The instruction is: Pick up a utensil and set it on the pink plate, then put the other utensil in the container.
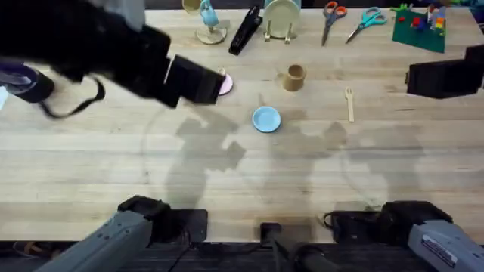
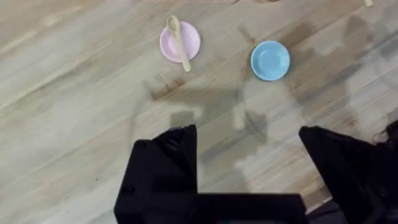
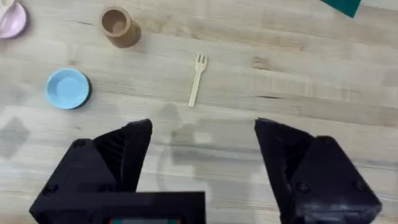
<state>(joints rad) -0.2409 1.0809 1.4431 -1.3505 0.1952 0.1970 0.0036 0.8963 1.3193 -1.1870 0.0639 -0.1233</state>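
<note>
The wooden spoon [image 2: 180, 43] lies across the pink plate [image 2: 193, 38], its bowl over the rim. My left gripper [image 2: 249, 155] hangs open and empty high above the table, short of that plate. From overhead the left arm [image 1: 193, 79] covers most of the pink plate [image 1: 225, 85]. The wooden fork [image 3: 197, 79] lies flat on the table beyond my right gripper [image 3: 202, 155], which is open and empty. The tan cup, the container [image 3: 118, 26], stands upright to the fork's side. Overhead, the fork [image 1: 349, 103] lies right of the container [image 1: 294, 77].
A light-blue plate [image 1: 266, 119] sits mid-table in front of the container. Along the back edge are a cream plate in a rack [image 1: 281, 18], a black tool [image 1: 246, 30], two pairs of scissors [image 1: 331, 17], and a green board with bricks [image 1: 420, 26].
</note>
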